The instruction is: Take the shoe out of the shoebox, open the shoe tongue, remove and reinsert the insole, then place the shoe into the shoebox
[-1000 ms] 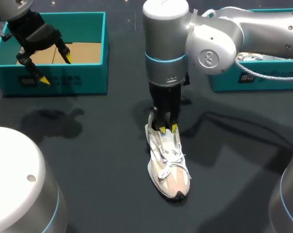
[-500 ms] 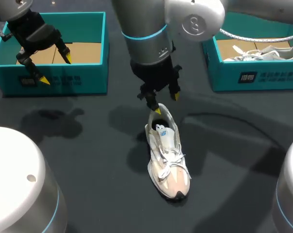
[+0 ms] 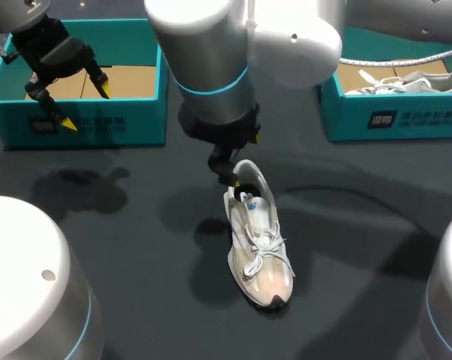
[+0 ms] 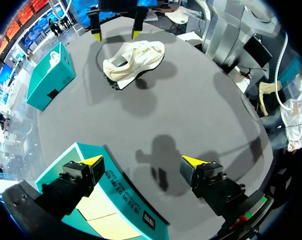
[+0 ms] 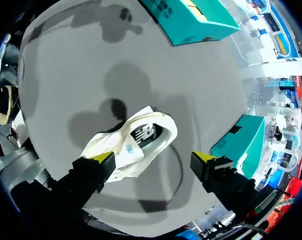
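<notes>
In the head view, the shoe (image 3: pixel 259 251) stands on its sole in the middle of the bench (image 3: pixel 360 262), heel toward the far boxes and well clear of its shoebox (image 3: pixel 136 124). My right arm reaches past the middle, so the right end effector (image 3: pixel 229 174) hangs just above the heel opening. The wrist hides most of its fingers here. The left end effector (image 3: pixel 86 106) sits over the open teal shoebox, fingers spread and empty. I judge this keeps it out of the way. A second box (image 3: pixel 405 120) at the right holds other shoes.

In the left wrist view, the left end effector (image 4: pixel 143 161) is wide apart with nothing between its tips, one finger above the shoebox (image 4: pixel 125 192) corner. The shoe (image 4: pixel 133 57) lies well ahead, under the right end effector (image 4: pixel 115 34).

In the right wrist view, the right end effector (image 5: pixel 155 160) is spread wide above the shoe (image 5: pixel 120 150) collar, gripping nothing. The insole (image 5: pixel 143 134) looks seated inside, so I judge I am lined up to reach in.
</notes>
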Robot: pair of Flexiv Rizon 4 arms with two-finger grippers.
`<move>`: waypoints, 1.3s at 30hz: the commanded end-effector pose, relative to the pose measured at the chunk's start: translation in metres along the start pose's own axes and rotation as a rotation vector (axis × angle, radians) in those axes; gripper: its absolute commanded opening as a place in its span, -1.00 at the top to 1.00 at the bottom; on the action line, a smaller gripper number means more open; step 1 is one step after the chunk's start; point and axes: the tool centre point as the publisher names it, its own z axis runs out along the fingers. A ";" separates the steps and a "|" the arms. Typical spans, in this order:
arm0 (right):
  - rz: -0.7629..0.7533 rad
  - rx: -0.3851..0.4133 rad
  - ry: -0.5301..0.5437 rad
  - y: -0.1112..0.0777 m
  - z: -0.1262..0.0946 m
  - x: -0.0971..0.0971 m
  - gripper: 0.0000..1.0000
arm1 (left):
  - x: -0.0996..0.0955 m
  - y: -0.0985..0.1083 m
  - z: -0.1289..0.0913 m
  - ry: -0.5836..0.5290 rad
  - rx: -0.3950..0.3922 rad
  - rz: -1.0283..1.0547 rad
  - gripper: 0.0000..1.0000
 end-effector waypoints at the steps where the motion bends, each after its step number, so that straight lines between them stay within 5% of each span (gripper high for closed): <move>1: -0.310 -0.173 0.006 -0.003 0.013 -0.009 -1.00 | 0.000 0.000 0.000 0.001 -0.002 0.001 -1.00; 4: -0.474 -0.232 -0.006 0.005 0.016 -0.013 -1.00 | 0.000 0.000 0.000 0.001 -0.002 0.001 -1.00; 11: -0.664 -0.153 0.013 0.027 0.031 -0.018 -1.00 | 0.000 0.000 0.000 0.001 -0.002 0.001 -1.00; 18: -0.689 -0.114 0.052 0.030 0.047 -0.024 -1.00 | 0.000 0.000 0.000 0.001 -0.002 0.001 -1.00; 39: -0.585 -0.170 0.017 0.027 0.101 -0.034 -1.00 | 0.000 0.000 0.000 0.001 -0.002 0.001 -1.00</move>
